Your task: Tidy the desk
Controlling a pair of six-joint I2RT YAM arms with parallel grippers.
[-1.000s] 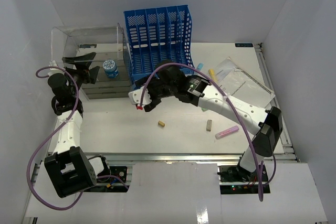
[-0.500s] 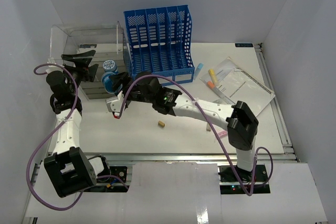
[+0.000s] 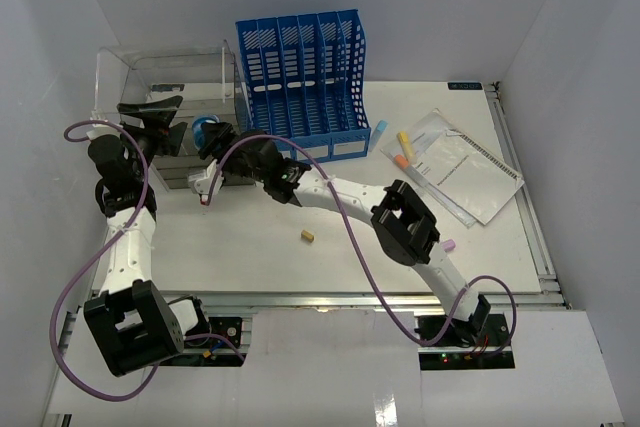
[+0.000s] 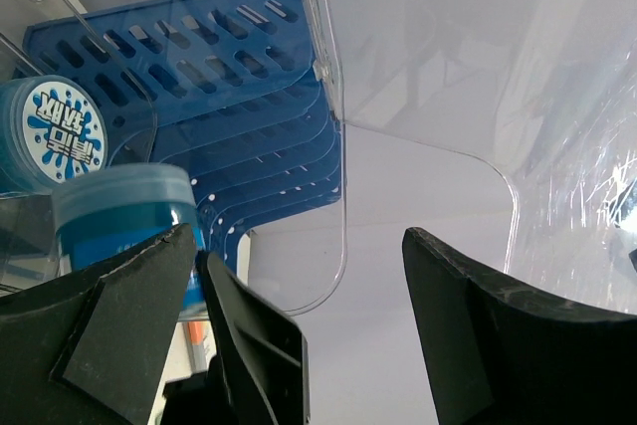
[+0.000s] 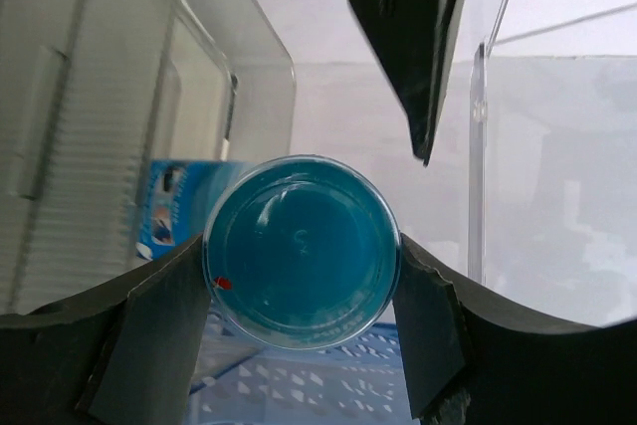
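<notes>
White desk point(image 3: 250, 247) fills the floor of a white-walled booth, running from the two arm bases at the near edge to the far wall. At its far left stands a clear plastic box point(image 3: 170, 77), with a blue file rack point(image 3: 300, 77) just beside it on the right. A labelled tub point(image 4: 50, 136) already sits in the box. The right gripper point(image 5: 301, 256) reaches across the desk to the box, its fingers clamped on either side of a round blue tub point(image 5: 299, 231). The left gripper point(image 3: 160, 122) hangs at the box, its jaws wide apart and holding nothing. The step in hand looks like putting the blue tub into the box. To do it well, the grip should probably stay firm until the tub rests on the box floor. It should go down beside the labelled tub without knocking it, clear of the box wall and the left fingers. Loose papers point(image 3: 460, 162), markers point(image 3: 405, 139) and a small brown piece point(image 3: 308, 237) lie elsewhere on the desk. From above, the held tub merges with the box and the right arm, so it is unclear whether it has passed the rim. Glare on the clear walls blurs their edges, and a pink object point(image 3: 448, 244) is mostly hidden under the right arm.
</notes>
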